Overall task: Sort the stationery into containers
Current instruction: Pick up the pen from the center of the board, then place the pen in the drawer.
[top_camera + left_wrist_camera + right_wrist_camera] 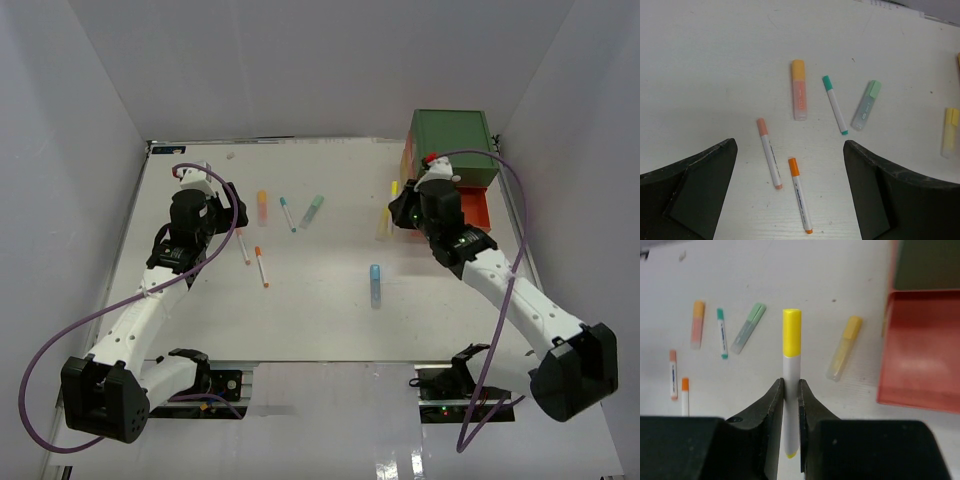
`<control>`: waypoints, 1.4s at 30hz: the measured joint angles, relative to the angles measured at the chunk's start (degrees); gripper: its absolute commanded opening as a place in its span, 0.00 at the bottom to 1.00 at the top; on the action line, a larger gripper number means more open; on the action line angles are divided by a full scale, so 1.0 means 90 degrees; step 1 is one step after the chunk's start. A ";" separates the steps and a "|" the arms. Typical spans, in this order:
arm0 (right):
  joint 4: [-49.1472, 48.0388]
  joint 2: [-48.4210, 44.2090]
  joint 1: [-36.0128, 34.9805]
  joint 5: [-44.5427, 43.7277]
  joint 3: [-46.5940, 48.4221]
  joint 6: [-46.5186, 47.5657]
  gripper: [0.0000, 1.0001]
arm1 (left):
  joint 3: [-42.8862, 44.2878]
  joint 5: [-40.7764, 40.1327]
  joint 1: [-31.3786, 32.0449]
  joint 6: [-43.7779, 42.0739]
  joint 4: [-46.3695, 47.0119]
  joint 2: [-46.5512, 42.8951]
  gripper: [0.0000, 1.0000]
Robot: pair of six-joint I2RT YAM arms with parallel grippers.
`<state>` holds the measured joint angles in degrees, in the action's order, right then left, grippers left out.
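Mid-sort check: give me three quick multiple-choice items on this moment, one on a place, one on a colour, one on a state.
1. The blue highlighter lies: A in a drawer; B loose on the table; C in a gripper.
2. The cap of the pen in the right gripper is: A teal; B yellow; C orange.
3. The left gripper is: A shut on a pen; B shut, empty; C open, empty.
Key: B, it lies alone on the table; B, yellow shows above the closed jaws; C, its jaws stand wide apart.
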<state>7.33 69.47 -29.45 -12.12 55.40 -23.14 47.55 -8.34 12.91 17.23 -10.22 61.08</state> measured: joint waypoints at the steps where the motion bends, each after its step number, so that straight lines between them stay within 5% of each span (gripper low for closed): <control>1: -0.0114 -0.0282 0.0158 -0.0126 -0.0236 -0.0180 0.08 | 0.0000 0.0000 0.0000 0.0000 0.0000 0.0000 0.98; 7: -0.0262 -0.1275 0.1362 -0.0602 -0.1321 -0.1273 0.08 | 0.0000 0.0002 0.0000 0.0002 0.0000 0.0000 0.98; 16: -0.0607 -0.1365 0.2851 -0.0799 -0.1421 -0.2448 0.10 | 0.0000 0.0005 0.0000 0.0010 0.0000 0.0000 0.98; 23: -0.0988 -0.0362 0.3364 -0.0459 -0.1333 -0.3169 0.32 | 0.0000 0.0005 0.0000 0.0012 0.0000 0.0000 0.98; 29: -0.1149 -0.0221 0.3400 -0.0148 -0.1294 -0.3240 0.73 | 0.0000 0.0005 0.0000 0.0024 0.0000 0.0000 0.98; 36: -0.1214 -0.0663 0.3400 0.0427 -0.1260 -0.2450 0.98 | 0.0000 -0.0002 0.0000 0.0063 -0.0010 0.0051 0.98; 42: -0.1511 -0.1506 0.3400 0.1982 -0.1559 -0.1214 0.90 | 0.0002 -0.0053 0.0000 0.0265 -0.0228 0.0364 0.98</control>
<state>-6.26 55.92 1.15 5.72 41.36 -34.06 47.57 -8.82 12.91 19.62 -12.27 64.36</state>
